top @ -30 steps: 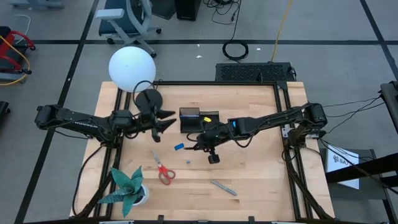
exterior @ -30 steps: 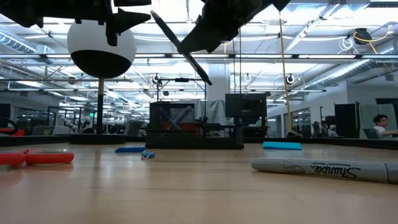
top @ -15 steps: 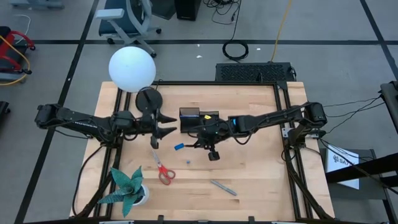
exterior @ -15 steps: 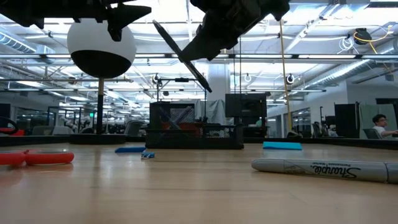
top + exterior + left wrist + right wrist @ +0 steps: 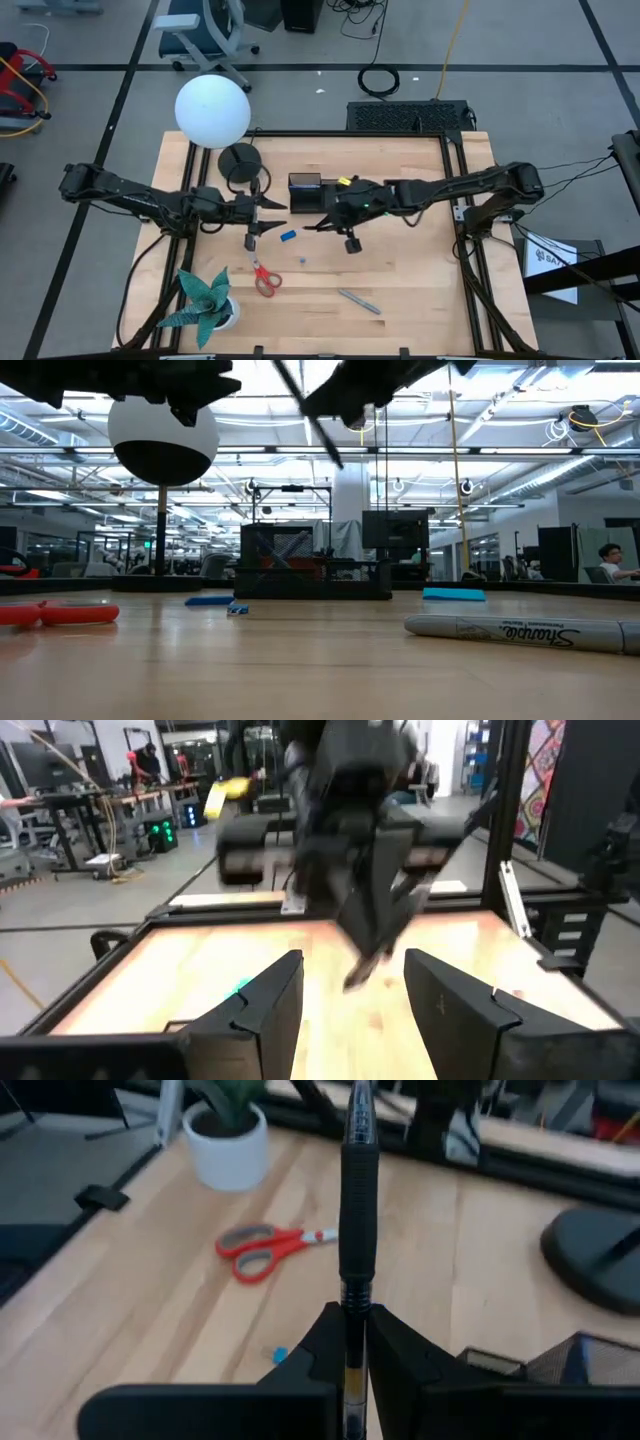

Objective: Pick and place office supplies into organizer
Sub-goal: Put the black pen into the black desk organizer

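"Sharpie" on the marker (image 5: pixel 520 633)

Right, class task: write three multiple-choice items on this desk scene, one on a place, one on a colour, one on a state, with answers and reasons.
1. Where do the scissors lie?
A. in the organizer
B. on the table between the paper plant and the tiny blue block
C. under the lamp

2. What colour are the scissor handles?
A. red
B. green
C. yellow

3. What is the right claw doing?
A. hanging open
B. shut on a pen
C. shut on the scissors

Answers:
1 B, the high view shows them on bare wood beside the plant, left of the block.
2 A, plainly red.
3 B, its wrist view shows the pen clamped between the fingers.
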`<state>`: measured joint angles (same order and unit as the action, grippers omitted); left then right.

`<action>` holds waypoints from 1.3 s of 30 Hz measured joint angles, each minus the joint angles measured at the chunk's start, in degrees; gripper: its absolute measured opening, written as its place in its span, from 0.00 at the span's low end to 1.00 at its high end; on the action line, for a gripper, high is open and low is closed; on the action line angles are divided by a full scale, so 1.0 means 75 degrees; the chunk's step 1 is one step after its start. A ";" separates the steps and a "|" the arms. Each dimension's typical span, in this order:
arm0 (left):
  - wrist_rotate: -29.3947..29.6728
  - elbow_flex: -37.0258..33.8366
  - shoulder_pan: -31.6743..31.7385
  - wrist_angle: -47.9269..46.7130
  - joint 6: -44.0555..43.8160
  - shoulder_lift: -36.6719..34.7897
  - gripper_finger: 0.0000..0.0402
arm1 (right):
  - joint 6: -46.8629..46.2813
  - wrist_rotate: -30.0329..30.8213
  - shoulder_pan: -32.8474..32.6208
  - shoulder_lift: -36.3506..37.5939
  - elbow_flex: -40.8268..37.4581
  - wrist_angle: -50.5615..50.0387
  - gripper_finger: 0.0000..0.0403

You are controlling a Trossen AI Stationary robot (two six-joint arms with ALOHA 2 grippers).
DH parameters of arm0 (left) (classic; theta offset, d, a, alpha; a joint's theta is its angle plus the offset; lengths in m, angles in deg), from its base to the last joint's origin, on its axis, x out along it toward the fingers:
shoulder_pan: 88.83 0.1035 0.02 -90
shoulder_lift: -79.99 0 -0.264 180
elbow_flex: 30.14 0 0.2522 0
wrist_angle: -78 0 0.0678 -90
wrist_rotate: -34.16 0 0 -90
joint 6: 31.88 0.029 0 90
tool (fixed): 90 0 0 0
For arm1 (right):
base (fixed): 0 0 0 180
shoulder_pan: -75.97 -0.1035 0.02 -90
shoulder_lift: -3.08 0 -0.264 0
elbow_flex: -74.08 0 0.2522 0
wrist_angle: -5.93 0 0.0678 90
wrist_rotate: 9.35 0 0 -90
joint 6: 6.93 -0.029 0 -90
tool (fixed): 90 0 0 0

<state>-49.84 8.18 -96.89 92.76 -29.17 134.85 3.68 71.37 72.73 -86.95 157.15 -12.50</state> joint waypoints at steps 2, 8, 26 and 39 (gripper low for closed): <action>0.0003 0.0003 0.0009 0.0290 0.0015 0.0283 0.46 | 0.0000 -0.0006 -0.0064 0.0328 -0.0324 0.0491 0.04; 0.0006 0.0040 0.0091 0.1976 0.0629 0.1235 0.46 | -0.0115 0.0000 -0.0086 0.1193 -0.1425 0.1800 0.04; -0.0406 0.1907 0.0100 0.2120 0.0657 0.3096 0.46 | -0.0198 0.0027 -0.0062 0.1544 -0.2134 0.2933 0.04; -0.0509 0.2104 0.0065 0.2194 0.0570 0.3312 0.46 | -0.0181 0.0058 -0.0062 0.1541 -0.2134 0.2992 0.04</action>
<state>-53.65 23.96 -96.41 109.21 -24.89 159.69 2.32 71.81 72.26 -75.40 141.14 9.94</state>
